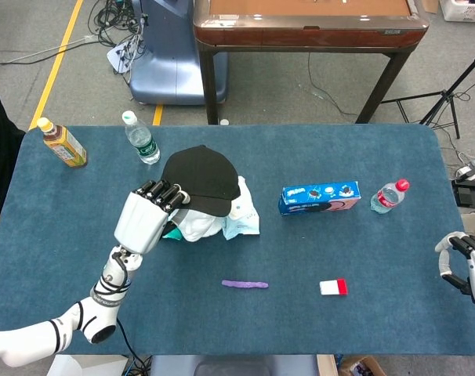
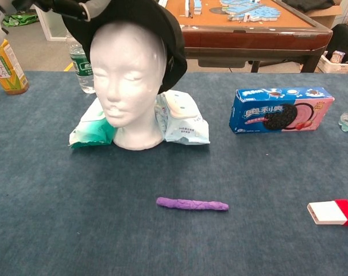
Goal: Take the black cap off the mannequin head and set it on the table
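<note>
The left hand (image 1: pixel 147 217) grips the brim of the cap (image 1: pixel 202 178), tipped up and back on the head (image 2: pixel 128 80) with the face bare. The right hand (image 1: pixel 462 265), fingers loosely curled around nothing, sits at the table (image 1: pixel 394 258) edge, well apart.

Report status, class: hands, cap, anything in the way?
Left robot hand grips black cap by its brim, front tipped up off mannequin head. Right robot hand idle at table edge, holding nothing. Purple stick lies in front.
</note>
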